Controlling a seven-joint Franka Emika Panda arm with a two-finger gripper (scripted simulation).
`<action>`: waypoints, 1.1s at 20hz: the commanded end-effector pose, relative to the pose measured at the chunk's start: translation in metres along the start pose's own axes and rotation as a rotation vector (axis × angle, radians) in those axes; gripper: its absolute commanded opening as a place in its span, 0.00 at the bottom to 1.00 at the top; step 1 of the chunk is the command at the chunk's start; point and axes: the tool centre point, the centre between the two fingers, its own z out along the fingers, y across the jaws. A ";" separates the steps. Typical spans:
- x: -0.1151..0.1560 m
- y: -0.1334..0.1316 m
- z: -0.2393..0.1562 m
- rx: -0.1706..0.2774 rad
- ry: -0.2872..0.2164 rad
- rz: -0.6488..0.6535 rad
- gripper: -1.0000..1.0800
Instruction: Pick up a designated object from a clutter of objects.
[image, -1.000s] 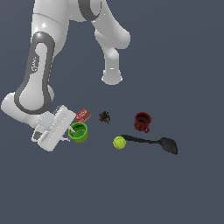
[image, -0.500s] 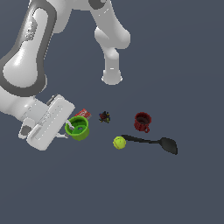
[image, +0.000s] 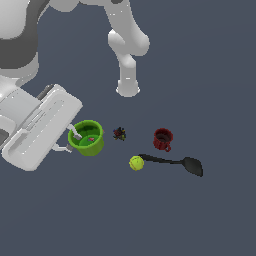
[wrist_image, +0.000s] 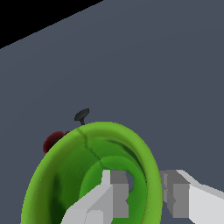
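Green cup (image: 88, 137) now rides higher than a second ago, probably clear of the tabletop (image: 200, 75), left of the red mug (image: 162, 139) and ball (image: 136, 163), claw (wrist_image: 146, 192) pinching its rim wall, so lift underway.

arm links (image: 125, 37): glossy white, rounded, tube-like, upper middle of the frame
joint band (image: 17, 52): dark grey ring between white shells, upper left
base foot (image: 128, 89): white flared disc
hand housing (image: 40, 127): boxy white block with grooved lines and grey edging, left side
fingers (wrist_image: 114, 192): pale grey blocky tips with darker grey pads
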 end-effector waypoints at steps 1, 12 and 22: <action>0.027 -0.004 -0.014 -0.001 0.000 0.000 0.00; 0.095 -0.010 -0.049 -0.002 0.002 0.001 0.00; 0.111 -0.010 -0.058 -0.002 0.003 0.001 0.00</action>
